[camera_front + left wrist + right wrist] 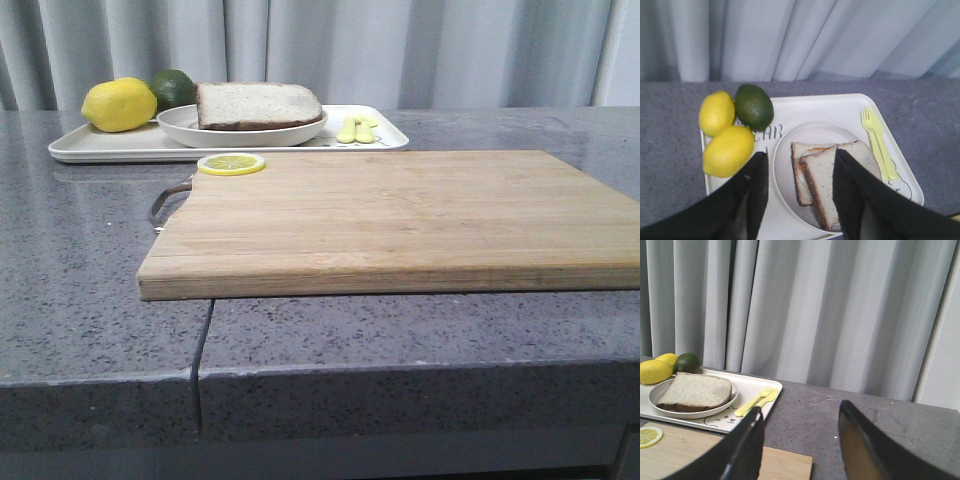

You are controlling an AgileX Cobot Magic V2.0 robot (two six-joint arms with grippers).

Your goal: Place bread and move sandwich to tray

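The sandwich (258, 105) lies on a round white plate (180, 128) that stands on the white tray (100, 148) at the back left. In the left wrist view its top bread slice (827, 175) sits askew over the lower slice (799, 170), with a bit of orange egg (815, 149) showing between them. My left gripper (801, 156) is open and empty above the plate (785, 165), one finger on each side of the sandwich. My right gripper (801, 409) is open and empty over the grey table, right of the tray (757, 385). Neither gripper shows in the front view.
A wooden cutting board (400, 215) lies mid-table with a lemon slice (231, 163) at its back left corner. The tray also holds two lemons (727, 150), a green fruit (754, 106) and a yellow fork and knife (875, 140). A grey curtain hangs behind.
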